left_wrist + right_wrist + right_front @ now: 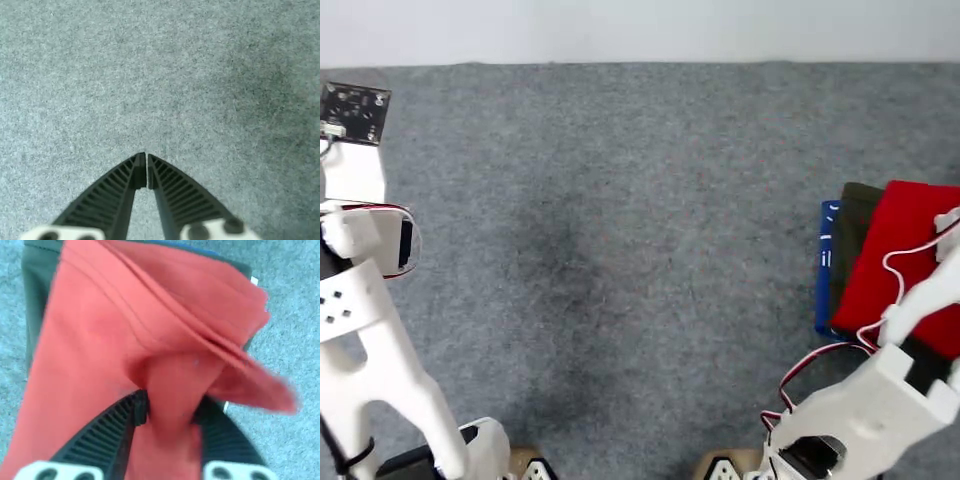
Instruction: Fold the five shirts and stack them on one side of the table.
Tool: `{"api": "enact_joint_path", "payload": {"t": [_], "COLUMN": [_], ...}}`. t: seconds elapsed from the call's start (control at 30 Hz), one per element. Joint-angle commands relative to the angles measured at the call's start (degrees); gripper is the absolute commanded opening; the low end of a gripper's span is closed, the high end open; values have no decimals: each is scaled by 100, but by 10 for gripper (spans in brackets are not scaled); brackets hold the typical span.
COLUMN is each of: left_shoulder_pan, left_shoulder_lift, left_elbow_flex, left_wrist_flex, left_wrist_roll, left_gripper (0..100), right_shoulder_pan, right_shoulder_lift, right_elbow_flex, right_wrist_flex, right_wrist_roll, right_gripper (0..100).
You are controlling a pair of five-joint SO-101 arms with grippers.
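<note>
Opening over red shirt [115,330] — right hand [169,410]

Soft, even light lay over the grey table [650,150], with no glare.
A faint broad shadow darkened the table's middle, and the far edge was paler. The red shirt [110,340] was brightly lit up close; its folds held thin dark shadows and its loose edge was blurred.

At the right edge of the tabletop [620,200], your red shirt [910,215], cut off in the high view, hides most of the dark shirt [850,230] and blue shirt [823,290].
</note>
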Motion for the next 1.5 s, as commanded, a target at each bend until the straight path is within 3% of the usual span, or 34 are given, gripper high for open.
{"api": "enact_joint_path", "payload": {"t": [0.0,0.17,0.33,0.43,0.7,0.83,1.03,1.2,1.33,1.47], "left_shoulder_pan": [-18,-18,0,0,0,0,0,0,0,0], "left_shoulder_lift": [-149,-149,-149,-149,-149,-149,-158,-167,-176,-149], "left_elbow_flex": [-40,-40,-40,-40,-40,-40,-40,-40,-40,-40], "left_wrist_flex": [44,35,35,35,35,44,44,44,44,44], "left_wrist_roll": [-44,-44,-44,-44,-44,-44,-44,-44,-44,-26], "left_gripper": [14,14,14,14,14,14,14,14,14,14], "right_shoulder_pan": [110,101,101,136,-13,-198,-251,-268,-541,-980], "right_shoulder_lift": [-497,-1103,-1358,-1015,629,1024,224,-532,-514,40], "right_elbow_flex": [-62,-79,-53,-44,-62,-88,-88,-53,0,413], "right_wrist_flex": [-31,145,198,-57,-2026,-2536,-2299,-1262,-549,-831], "right_wrist_roll": [26,44,62,62,62,62,26,53,18,0], "right_gripper": [283,208,0,38,10,10,10,10,10,10]}}
